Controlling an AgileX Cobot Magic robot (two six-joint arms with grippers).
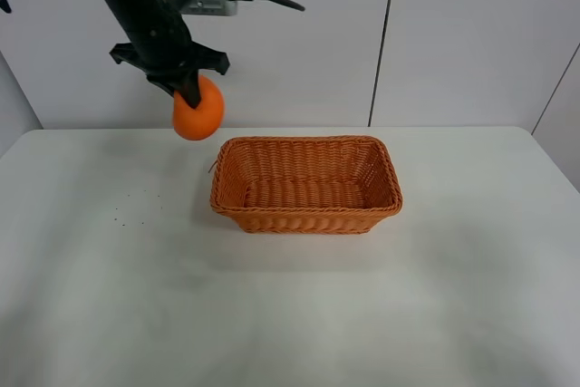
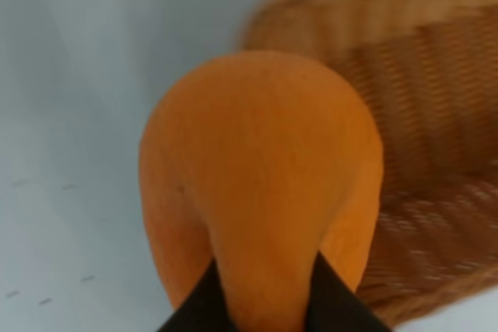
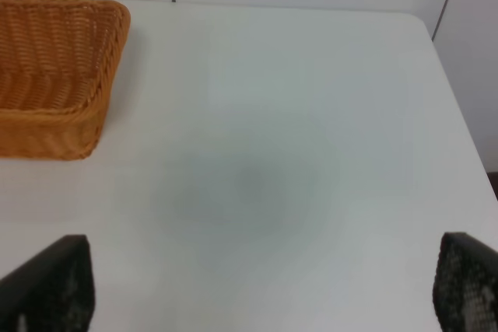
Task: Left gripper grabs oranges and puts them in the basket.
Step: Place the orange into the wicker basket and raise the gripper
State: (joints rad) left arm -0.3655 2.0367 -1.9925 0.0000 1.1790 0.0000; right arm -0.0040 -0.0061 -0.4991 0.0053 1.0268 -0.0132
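From the high camera, the left end effector hangs in the air on the left side, its short black fingers closed on the top of the orange. The fruit sits directly beneath the fingers, clear of the bench. In this view it appears just beyond the left rear corner of the basket, not touching it. The basket sits near the middle of the bench with its long side facing the camera, and nothing can be seen inside it. A few small dark specks dot the bench to its left. Pale wall panels stand behind.

The left wrist camera looks down past the orange, which fills most of the picture. Two black fingers press on the fruit from either side, so the left end effector is gripping it. This close grip shows more clearly here than from above. Beyond the orange are the basket's woven wall and floor, somewhat blurred, with bare bench on the other side.

The right wrist camera alone shows the right end effector. Its two dark fingertips stand far apart with nothing between them, over bare bench. One end of the basket shows, well away from those fingertips. The orange is out of this view.
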